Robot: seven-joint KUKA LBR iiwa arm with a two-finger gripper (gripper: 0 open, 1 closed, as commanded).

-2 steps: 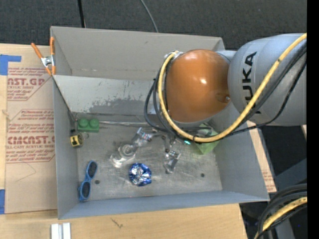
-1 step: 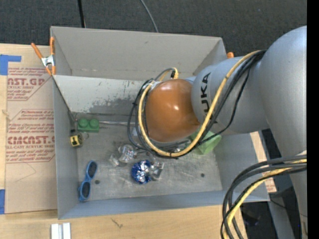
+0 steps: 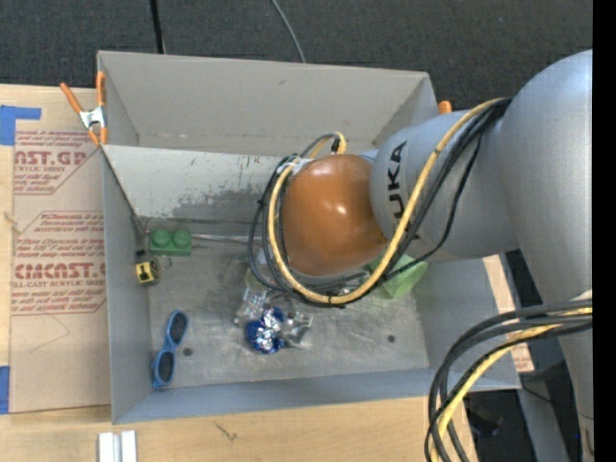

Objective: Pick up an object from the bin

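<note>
Where the arm point(image 3: 327, 215) hangs, a crumpled blue-and-silver wrapper point(image 3: 269, 328) lies.

Arm's orange cover point(image 3: 327, 215) hangs over the bin point(image 3: 260, 94), right by a crumpled blue-and-silver wrapper point(image 3: 267, 333). There's blue sunglasses point(image 3: 168, 349) front left, green brick point(image 3: 170, 241) further back.

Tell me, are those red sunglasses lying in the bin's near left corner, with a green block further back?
Not quite. The sunglasses are blue, not red. The camera view shows them lying in the near left corner of the bin, with the green block further back.
</note>
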